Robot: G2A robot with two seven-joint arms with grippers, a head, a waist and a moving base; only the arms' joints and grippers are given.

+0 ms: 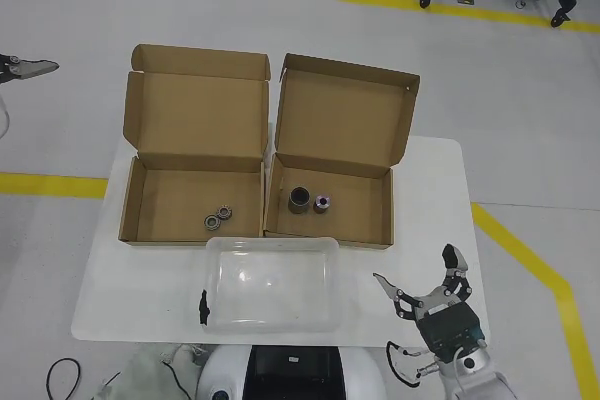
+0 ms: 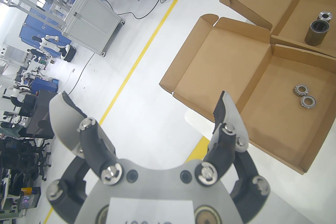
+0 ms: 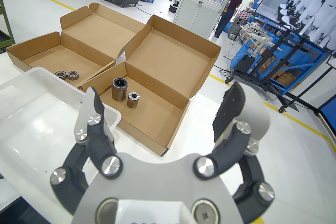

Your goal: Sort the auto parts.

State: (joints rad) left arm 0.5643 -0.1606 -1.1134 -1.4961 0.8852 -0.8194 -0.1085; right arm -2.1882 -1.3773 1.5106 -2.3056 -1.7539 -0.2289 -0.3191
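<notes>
The right pincer (image 1: 415,268) gapes empty over the tabletop's (image 1: 440,200) near corner, the left pincer (image 2: 145,104) gapes empty out over the floor (image 1: 60,130). Bearings (image 1: 218,215) lie in the left box (image 1: 130,215), sleeve (image 1: 300,199) and bushing (image 1: 323,202) in the right box (image 1: 330,240); a careless inward swing could clip a raised flap (image 1: 345,115) and shunt them

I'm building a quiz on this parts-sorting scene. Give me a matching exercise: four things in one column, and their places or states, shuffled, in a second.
Things:
1. two ring bearings
2. dark cylinder
3. clear bin
4. right tool

Places or states:
A. open, above the table beside the bin
B. in the left box
C. on the table in front of both boxes
D. in the right box

Pairs: 1-B; 2-D; 3-C; 4-A
</notes>
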